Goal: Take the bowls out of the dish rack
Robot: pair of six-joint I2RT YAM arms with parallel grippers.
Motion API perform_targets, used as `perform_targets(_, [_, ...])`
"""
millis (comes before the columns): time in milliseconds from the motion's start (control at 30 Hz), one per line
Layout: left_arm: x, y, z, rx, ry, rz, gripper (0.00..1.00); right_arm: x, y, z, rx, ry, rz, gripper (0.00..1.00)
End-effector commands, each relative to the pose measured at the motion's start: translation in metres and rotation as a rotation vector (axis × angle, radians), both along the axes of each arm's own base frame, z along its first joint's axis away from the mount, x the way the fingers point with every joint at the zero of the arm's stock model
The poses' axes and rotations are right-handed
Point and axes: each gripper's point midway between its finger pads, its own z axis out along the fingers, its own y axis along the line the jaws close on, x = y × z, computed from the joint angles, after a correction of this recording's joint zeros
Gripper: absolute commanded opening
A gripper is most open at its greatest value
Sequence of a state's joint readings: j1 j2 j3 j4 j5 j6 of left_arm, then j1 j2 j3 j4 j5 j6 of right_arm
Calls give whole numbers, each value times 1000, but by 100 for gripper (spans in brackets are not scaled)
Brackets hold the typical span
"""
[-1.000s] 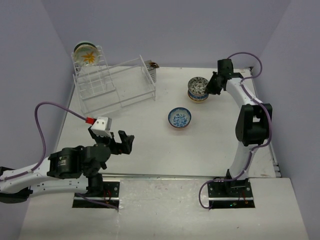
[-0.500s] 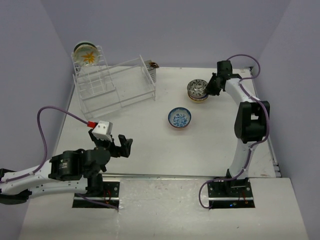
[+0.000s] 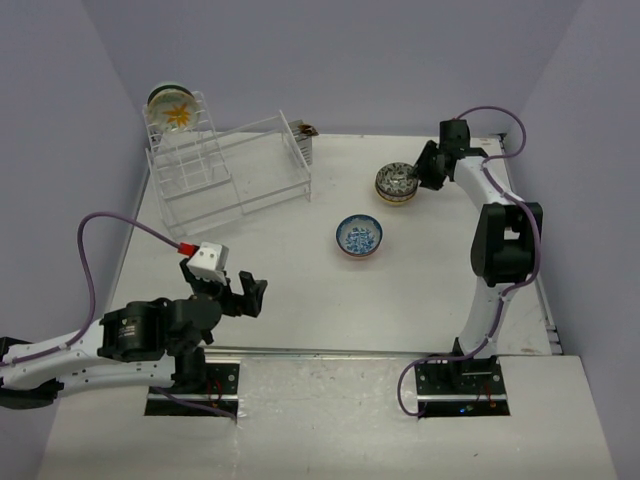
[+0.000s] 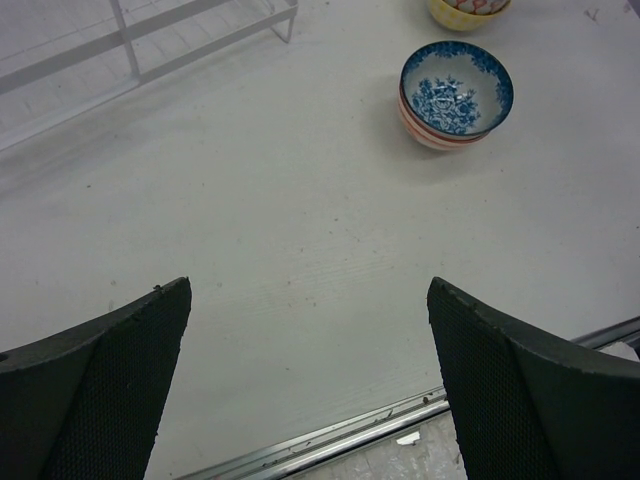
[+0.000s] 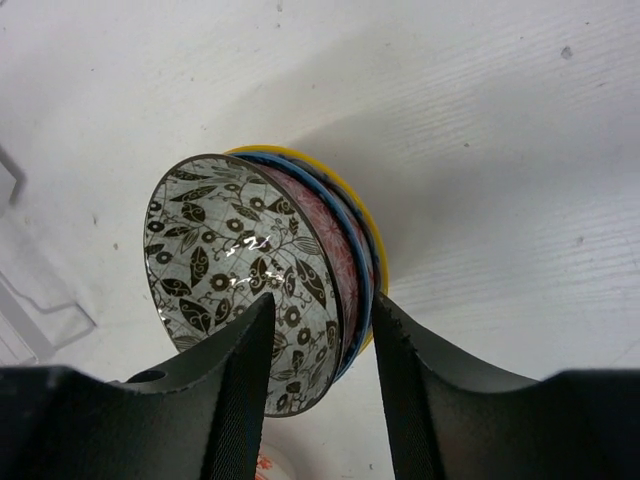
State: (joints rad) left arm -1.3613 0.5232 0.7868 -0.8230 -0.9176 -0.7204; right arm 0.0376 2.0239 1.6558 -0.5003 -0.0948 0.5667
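A stack of bowls (image 3: 397,183) stands at the far right of the table, with a black-and-white leaf bowl (image 5: 240,270) on top of red, blue and yellow (image 5: 365,225) ones. My right gripper (image 5: 322,310) is open and straddles the stack's rim, one finger inside the top bowl and one outside. A blue-patterned bowl (image 3: 359,236) sits nested in an orange-red one (image 4: 430,135) mid-table. The clear dish rack (image 3: 225,170) stands far left and holds a yellow-flower bowl (image 3: 175,110) on its tall tier. My left gripper (image 3: 250,290) is open and empty, well above the near table.
A small dark object (image 3: 308,130) lies behind the rack's right end. The rack's lower tier (image 4: 150,40) shows at the top left of the left wrist view. The table's metal front edge (image 4: 330,445) is just below my left fingers.
My right gripper has lowered the black-and-white bowl onto the stack and opened. My left arm has shifted slightly.
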Motion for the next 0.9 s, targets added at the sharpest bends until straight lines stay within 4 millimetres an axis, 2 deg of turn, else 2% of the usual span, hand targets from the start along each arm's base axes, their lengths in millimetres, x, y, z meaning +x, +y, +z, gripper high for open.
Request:
perform_targets(0, [2, -3, 2, -14, -11, 4, 100, 5, -18, 34, -60, -86, -50, 44])
perform_targets(133, [3, -1, 4, -29, -15, 23, 100, -5, -20, 26, -69, -65, -44, 33])
perform_targets(200, [8, 6, 8, -73, -20, 92, 100, -6, -19, 24, -66, -65, -41, 24])
perform_targets(233, [9, 10, 13, -94, -20, 119, 100, -10, -19, 19, -64, -54, -43, 21])
perform_targets(300, [12, 13, 25, -156, -23, 177, 100, -12, -19, 25, -56, -72, -44, 15])
perform_targets(333, [14, 11, 41, -182, -32, 190, 100, -13, -18, 28, -55, -78, -43, 15])
perform_targets(400, [20, 17, 62, -213, -65, 254, 100, -16, -19, 49, -55, -119, -56, 20])
perform_targets(467, [28, 15, 93, -207, -119, 300, 100, -20, -19, 71, -43, -166, -58, 21])
perform_targets(500, [31, 11, 103, -198, -140, 307, 100, -25, -16, 104, -29, -238, -57, 25])
perform_targets(533, [37, -6, 114, -197, -159, 314, 100, -31, -16, 114, -19, -262, -62, 28])
perform_targets(567, [41, -7, 135, -165, -195, 323, 100, -36, -15, 129, -10, -298, -60, 31])
perform_targets(600, [48, -25, 141, -140, -205, 333, 100, -46, -13, 158, 5, -362, -50, 33])
perform_targets(633, [58, -20, 164, -161, -216, 370, 100, -59, -9, 181, 21, -404, -28, 36])
perform_targets(700, [82, -28, 182, -180, -226, 386, 100, -74, -4, 200, 37, -437, -2, 39])
perform_targets(733, [115, -15, 181, -151, -219, 465, 100, -82, -1, 207, 47, -447, 13, 40])
perform_targets(767, [129, -24, 201, -232, -205, 394, 100, -91, 1, 214, 57, -459, 29, 42])
perform_targets(800, [143, -19, 206, -251, -183, 399, 100, -107, 5, 224, 70, -489, 49, 43])
perform_targets(833, [176, 2, 200, -256, -154, 482, 100, -117, 13, 229, 101, -501, 91, 44])
perform_targets(867, [189, -5, 205, -326, -121, 433, 100, -127, 19, 231, 119, -508, 123, 45])
